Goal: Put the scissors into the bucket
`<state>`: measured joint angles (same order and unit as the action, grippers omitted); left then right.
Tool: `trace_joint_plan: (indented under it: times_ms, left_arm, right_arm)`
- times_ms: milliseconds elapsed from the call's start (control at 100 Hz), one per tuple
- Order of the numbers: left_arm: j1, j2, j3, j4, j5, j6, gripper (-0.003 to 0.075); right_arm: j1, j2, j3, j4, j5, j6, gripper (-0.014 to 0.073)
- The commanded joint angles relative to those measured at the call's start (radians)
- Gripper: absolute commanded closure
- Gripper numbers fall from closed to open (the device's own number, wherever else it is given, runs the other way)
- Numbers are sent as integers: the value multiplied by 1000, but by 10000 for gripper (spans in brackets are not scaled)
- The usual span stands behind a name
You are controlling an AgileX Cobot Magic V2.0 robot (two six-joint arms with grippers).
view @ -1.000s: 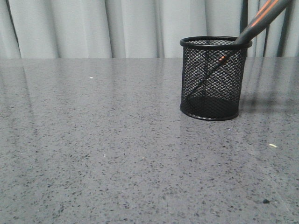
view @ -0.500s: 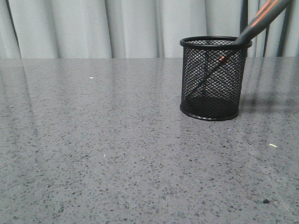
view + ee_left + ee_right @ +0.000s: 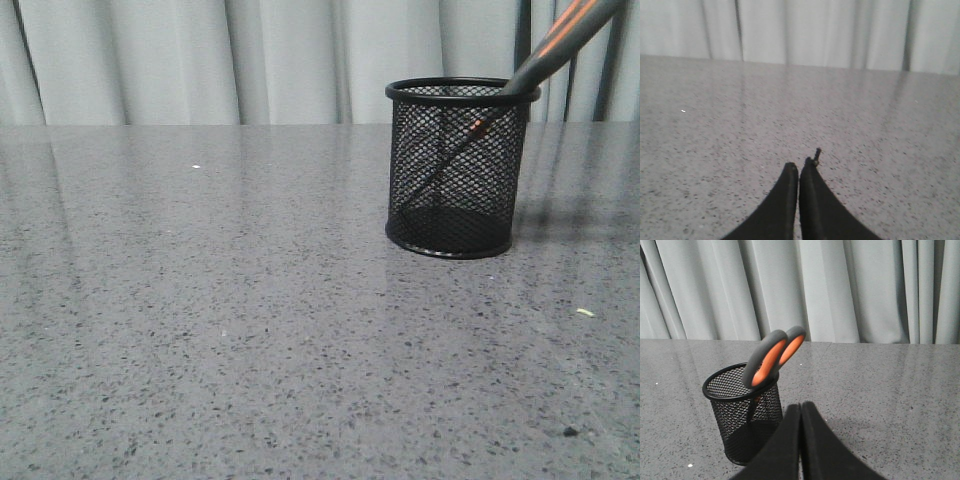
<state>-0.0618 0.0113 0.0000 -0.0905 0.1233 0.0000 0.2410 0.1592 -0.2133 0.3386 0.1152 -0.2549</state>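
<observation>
A: What's the surface?
B: Grey speckled stone-look desk [image 3: 250,330], glossy, w/ faint reflections.
A: Anything standing on it?
B: Small black wire-mesh cylindrical bucket [image 3: 455,190], upright, right of centre, towards the far edge. Also a pale crumb [image 3: 585,313] near the right edge, a dark speck [image 3: 569,432] nearer the camera, and a tiny white fleck [image 3: 195,166] far left.

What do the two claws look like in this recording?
Left claw and right claw match: each has two plain matte black fingers, broad at the base and curving to narrow tips. A small screw-like stub shows beside the left tips. No cables or markings visible; the arms are out of view.
</observation>
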Motion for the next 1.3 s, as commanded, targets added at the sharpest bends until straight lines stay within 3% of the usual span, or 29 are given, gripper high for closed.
trace_joint_plan:
  times_ms: [0,290,1180,1290]
  left_arm:
    - [38,-28,39,13,-58,-18,740]
    - [72,-42,41,10,6,-18,740]
    - [72,-42,41,10,6,-18,740]
    - [72,-42,41,10,6,-18,740]
  right_arm:
    - [-5,7,-23,3,-84,-3,667]
    - [-5,7,-23,3,-86,-3,667]
    - [-5,7,-23,3,-86,-3,667]
    - [-5,7,-14,-89,-93,-5,667]
